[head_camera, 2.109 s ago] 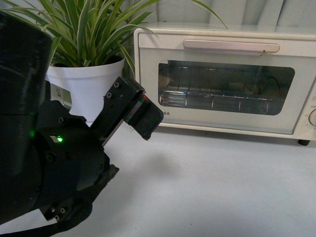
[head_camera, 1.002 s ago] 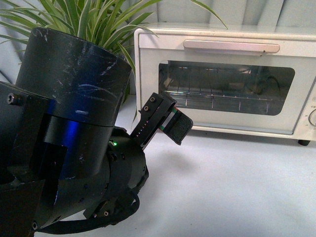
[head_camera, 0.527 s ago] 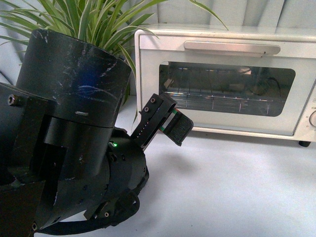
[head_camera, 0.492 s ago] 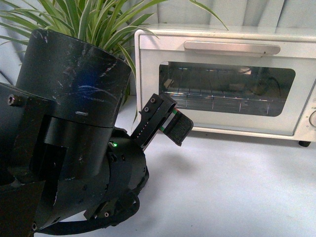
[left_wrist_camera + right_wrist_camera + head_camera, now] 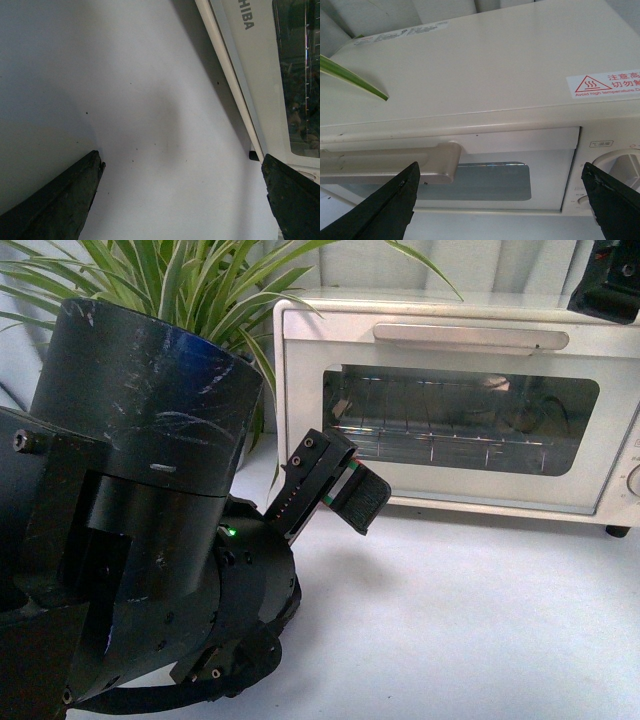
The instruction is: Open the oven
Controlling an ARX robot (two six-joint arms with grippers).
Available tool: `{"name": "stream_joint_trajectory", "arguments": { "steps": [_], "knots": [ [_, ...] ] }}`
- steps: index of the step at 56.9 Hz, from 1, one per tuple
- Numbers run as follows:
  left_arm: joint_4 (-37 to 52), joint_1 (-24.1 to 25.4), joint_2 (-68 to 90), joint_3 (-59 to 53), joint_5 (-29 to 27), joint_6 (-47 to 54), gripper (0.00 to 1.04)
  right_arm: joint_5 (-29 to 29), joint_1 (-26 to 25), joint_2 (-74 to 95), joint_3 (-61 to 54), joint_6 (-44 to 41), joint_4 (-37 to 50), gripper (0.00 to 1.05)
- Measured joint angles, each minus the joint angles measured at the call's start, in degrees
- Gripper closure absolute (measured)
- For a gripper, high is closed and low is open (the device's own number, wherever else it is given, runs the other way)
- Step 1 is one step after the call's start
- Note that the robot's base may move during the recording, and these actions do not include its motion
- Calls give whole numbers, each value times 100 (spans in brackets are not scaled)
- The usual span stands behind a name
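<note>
Left gripper (image 5: 181, 159) hangs low over the white table (image 5: 450, 620), its two fingers (image 5: 55, 200) spread wide apart with nothing between them. It sits in front of the oven (image 5: 460, 410), near the lower left part of the door, and does not appear to touch it. Its wrist camera shows the oven's bottom front edge, the end of the brand lettering and one black foot (image 5: 254, 156). The bulky black left arm (image 5: 140, 520) fills the near left of the front view. It hides much of the plant (image 5: 190, 280) that stands just beside the oven's left wall.

The right gripper (image 5: 500, 167) is up high, above and in front of the oven's top right part. Only a dark corner of it shows at the upper right edge of the front view. It too is spread wide and holds nothing. Between its fingers the wrist camera sees the right end of the handle (image 5: 390, 162) and the right end of the window (image 5: 490, 180). It also sees the oven's flat top with a red-and-white warning sticker (image 5: 612, 85), and a knob (image 5: 620, 170) on the panel right of the door. A green leaf (image 5: 350, 77) reaches over the oven's top.

The oven stands at the back of the table, facing the robot, its door shut flat against the body. The long handle runs across the top of the door, and both grippers are apart from it. A wire rack (image 5: 430, 445) shows through the glass.
</note>
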Motion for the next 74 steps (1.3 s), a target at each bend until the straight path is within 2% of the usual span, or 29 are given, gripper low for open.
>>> {"name": "stream_joint_trajectory", "arguments": {
  "steps": [34,59,74],
  "knots": [
    [-22,11,-4,2,11,-2,7,315,105,501,380,70,-315,9],
    [-52,22,-13,4,24,-15,7,13,15,474,413,-85,-634,9],
    [-61,35,-24,4,24,-22,7,-240,76,26,-260,-249,-343,9]
  ]
}}
